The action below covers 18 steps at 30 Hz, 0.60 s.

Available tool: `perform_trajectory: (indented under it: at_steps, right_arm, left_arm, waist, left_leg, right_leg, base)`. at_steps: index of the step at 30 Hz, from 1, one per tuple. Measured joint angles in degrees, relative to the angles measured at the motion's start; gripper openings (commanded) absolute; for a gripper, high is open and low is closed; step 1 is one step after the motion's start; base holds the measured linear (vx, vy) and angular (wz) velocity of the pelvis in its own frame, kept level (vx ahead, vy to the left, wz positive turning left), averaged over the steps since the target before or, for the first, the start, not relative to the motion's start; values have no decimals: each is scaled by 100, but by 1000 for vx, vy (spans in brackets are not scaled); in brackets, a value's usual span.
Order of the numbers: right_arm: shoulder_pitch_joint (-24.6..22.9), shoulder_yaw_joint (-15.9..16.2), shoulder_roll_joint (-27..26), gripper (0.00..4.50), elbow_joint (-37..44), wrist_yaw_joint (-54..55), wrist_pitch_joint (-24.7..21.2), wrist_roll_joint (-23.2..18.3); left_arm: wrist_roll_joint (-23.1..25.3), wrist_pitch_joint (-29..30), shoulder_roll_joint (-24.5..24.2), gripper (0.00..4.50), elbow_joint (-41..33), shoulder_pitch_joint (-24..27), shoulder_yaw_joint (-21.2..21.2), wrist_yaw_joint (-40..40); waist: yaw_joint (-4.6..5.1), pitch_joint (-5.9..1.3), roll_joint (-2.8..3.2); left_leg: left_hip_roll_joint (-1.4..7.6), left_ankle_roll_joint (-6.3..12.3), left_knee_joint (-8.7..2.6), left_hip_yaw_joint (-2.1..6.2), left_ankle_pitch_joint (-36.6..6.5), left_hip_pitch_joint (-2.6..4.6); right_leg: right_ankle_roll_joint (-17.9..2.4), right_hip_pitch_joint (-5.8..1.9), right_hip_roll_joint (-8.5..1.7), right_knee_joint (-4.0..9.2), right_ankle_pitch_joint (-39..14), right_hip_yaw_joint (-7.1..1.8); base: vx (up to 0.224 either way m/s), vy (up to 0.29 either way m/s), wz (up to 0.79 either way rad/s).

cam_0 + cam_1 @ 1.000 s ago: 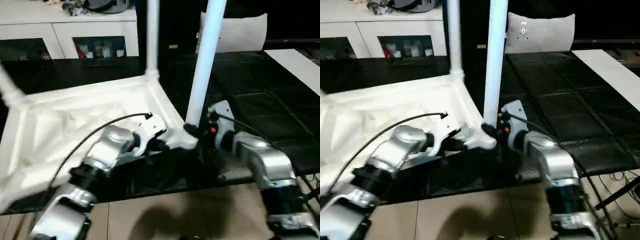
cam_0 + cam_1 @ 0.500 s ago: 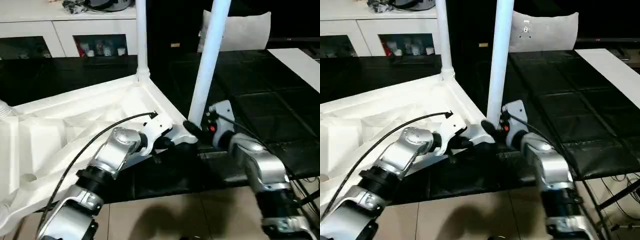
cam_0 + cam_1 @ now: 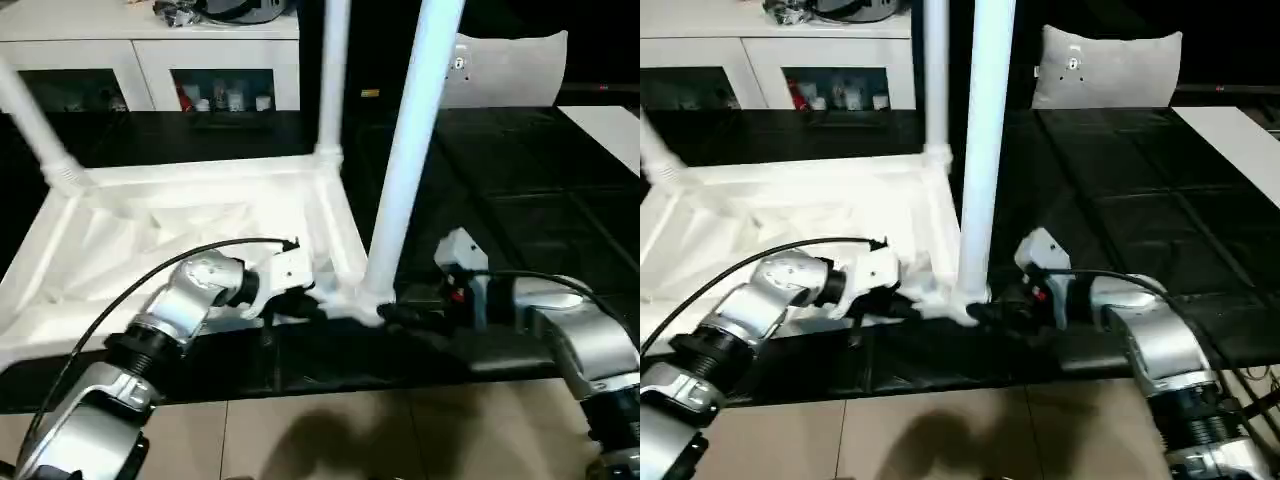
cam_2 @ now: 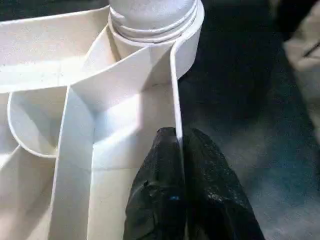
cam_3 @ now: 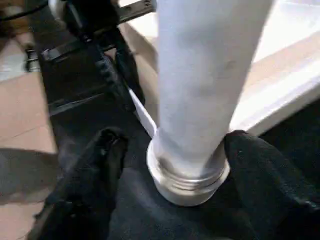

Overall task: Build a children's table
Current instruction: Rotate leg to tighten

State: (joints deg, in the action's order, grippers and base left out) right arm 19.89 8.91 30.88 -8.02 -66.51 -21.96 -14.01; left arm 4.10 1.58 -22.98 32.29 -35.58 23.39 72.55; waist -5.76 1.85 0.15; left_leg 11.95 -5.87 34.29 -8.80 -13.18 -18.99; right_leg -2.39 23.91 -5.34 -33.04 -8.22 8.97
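The white tabletop (image 3: 180, 215) lies upside down on the black work table, ribbed underside up. Three white legs stand in its corner sockets: a tilted one at the far left (image 3: 35, 125), one at the back right (image 3: 333, 70), and one at the near right corner (image 3: 410, 170). My left gripper (image 4: 177, 135) is shut on the tabletop's near rim, just beside that corner socket (image 4: 150, 15). My right gripper (image 5: 185, 145) reaches in from the right, open, one finger on each side of the near leg's threaded base (image 5: 190, 175).
A white cabinet with glass doors (image 3: 150, 60) stands behind the table. A white cushion (image 3: 510, 65) and a white board (image 3: 610, 125) lie at the back right. The table's front edge drops to tiled floor (image 3: 350, 440) right under my forearms.
The tabletop has turned and now lies squarer to the table's edge. My right forearm has swung out and now reaches the near leg from the right. The left gripper keeps its hold.
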Motion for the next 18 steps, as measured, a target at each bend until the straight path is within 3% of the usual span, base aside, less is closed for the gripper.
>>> perform_trajectory:
  at_steps: [6,13,18]
  right_arm:
    - [15,216,128,266,0,-570,3,-146]
    - [12,275,130,207,1,-765,-42,-225]
    - [-25,262,131,193,12,-754,-61,-278]
  left_arm:
    - [-121,-277,-85,0,-13,0,190,619]
    - [-165,-374,-105,0,-13,0,218,819]
    - [-199,-355,-94,0,-13,0,218,840]
  waist:
    - [-107,-1,-3]
    - [-113,-1,-3]
    - [-116,-2,-7]
  left_leg:
    - [0,0,5,0,1,2]
    - [0,-1,8,-1,0,2]
    - [0,-1,7,-1,0,1]
  right_leg:
    - [-1,-2,-2,-4,1,0]
    - [-1,-3,-2,-5,1,-1]
    - [0,-3,-2,-4,0,-1]
  base:
    - [0,0,0]
    - [0,0,0]
    - [0,0,0]
